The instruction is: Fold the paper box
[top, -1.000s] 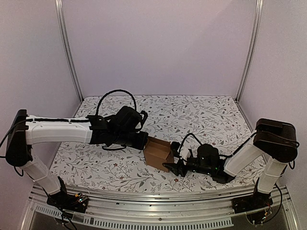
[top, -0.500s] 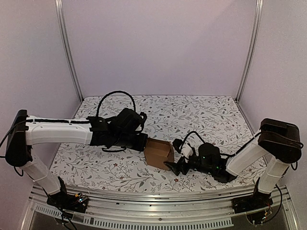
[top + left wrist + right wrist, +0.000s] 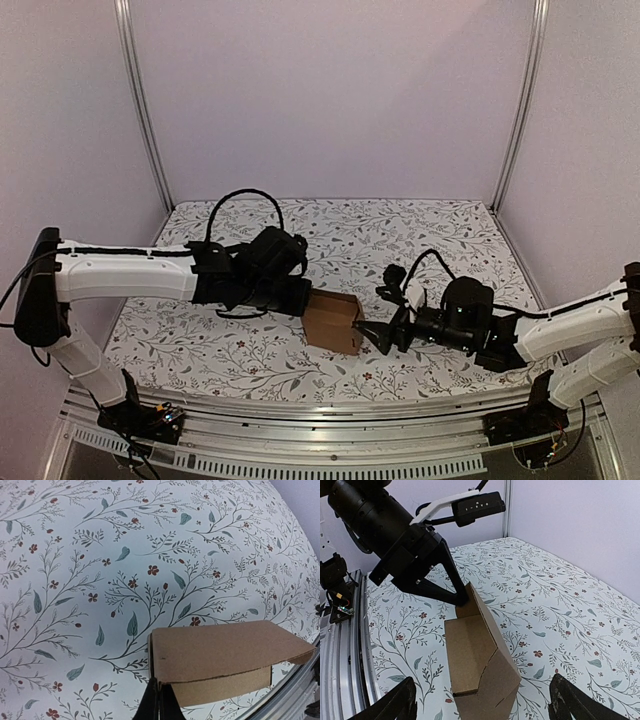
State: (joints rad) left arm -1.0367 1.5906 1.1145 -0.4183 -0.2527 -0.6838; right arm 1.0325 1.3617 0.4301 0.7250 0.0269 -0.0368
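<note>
The small brown cardboard paper box [image 3: 332,322] stands half-erected on the floral-patterned desk [image 3: 440,240], in the near-middle of it, between the two arms. The black left tool [image 3: 303,298] is at the box's left end, clamped tight on the upper edge of a cardboard wall. In the left wrist view its fingers [image 3: 160,707] are pressed together on that edge, with the box's panel stretching away from them.

The black right tool [image 3: 378,335] is just beside the box's right face, apart from it and pointing straight at it. Its fingers [image 3: 395,704] are spread wide with nothing between them, and the gap looks broader than the end of the box facing it. From the right wrist, the box appears to run lengthwise away from this tool toward the left one, so the free end lies dead ahead. The right arm is judged the only one free to work that end, since the left is occupied as the anchor.

A second ago the right tool was narrower and tucked against the box's near-right corner. It has since opened out and drawn back to the right, the arm stretching flatter. The left grip has not changed.
</note>
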